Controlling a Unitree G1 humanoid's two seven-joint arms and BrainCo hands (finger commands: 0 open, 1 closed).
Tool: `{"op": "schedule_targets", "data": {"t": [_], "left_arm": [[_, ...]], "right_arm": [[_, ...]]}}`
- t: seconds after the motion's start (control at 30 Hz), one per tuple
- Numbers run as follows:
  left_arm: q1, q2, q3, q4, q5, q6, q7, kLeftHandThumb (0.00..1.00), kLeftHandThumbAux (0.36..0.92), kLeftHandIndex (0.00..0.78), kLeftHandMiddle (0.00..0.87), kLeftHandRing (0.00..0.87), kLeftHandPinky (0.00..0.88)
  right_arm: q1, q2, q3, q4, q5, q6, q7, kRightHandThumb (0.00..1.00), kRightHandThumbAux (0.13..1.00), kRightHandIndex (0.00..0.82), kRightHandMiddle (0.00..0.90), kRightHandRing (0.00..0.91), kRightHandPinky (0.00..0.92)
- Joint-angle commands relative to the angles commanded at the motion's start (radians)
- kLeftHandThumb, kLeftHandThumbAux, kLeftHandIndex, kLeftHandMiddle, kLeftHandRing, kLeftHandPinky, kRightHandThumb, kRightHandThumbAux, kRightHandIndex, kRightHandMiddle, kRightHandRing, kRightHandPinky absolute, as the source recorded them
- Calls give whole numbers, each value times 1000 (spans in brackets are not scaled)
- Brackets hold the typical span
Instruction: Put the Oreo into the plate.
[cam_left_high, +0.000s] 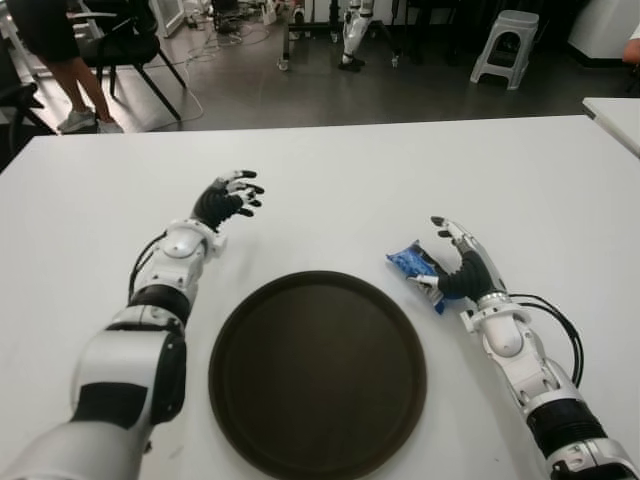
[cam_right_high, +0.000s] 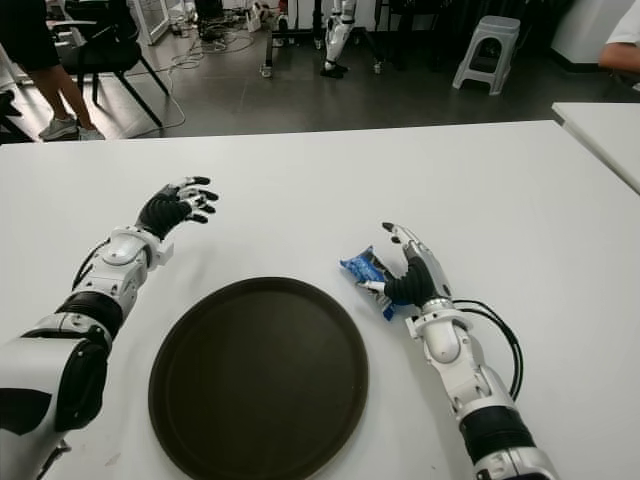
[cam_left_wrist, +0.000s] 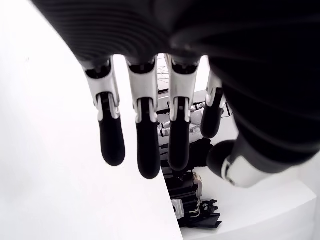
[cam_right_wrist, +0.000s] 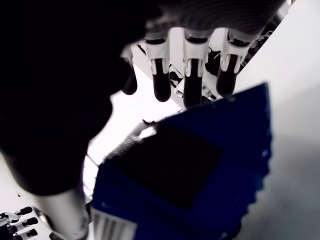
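Right hand (cam_left_high: 462, 268) has its fingers open at the blue Oreo pack (cam_left_high: 412, 264) just right of the plate (cam_left_high: 318, 372) (short hop over). Left hand (cam_left_high: 226, 199) idles beyond the plate's left side, fingers loose, holding nothing.

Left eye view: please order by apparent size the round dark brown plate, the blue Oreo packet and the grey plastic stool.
1. Round dark brown plate, clearly largest.
2. Grey plastic stool and blue Oreo packet look roughly alike; the stool stands far away on the floor, so I do not rank them.
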Motion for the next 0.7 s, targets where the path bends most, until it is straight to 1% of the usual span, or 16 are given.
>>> {"op": "schedule_targets", "data": {"t": [0.1, 0.27, 0.57, 0.7], "left_arm": [[1, -1, 1, -1, -2, -3, -2, 78, 638, 228, 362, 395, 410], [1, -2, 0, -1, -1, -4, 0, 74, 640, 231, 359, 387, 395], [-1, -4, 4, 1, -4, 4, 4, 89, 639, 211, 347, 381, 404], [-2, -5, 4, 1, -4, 7, 4, 95, 649, 210, 348, 381, 406]], "right_arm": [[-2, -1, 1, -2, 2, 6, 4, 0, 806, 140, 164, 162, 187], [-6, -5, 2, 7, 1, 7, 7, 0, 801, 142, 165, 163, 186], [-17, -17, 20, 29, -22, -1, -17, 0, 775, 146, 167, 165, 175], [-14, -20, 26, 24, -31, 2, -21, 0, 777, 136, 166, 171, 201]]}}
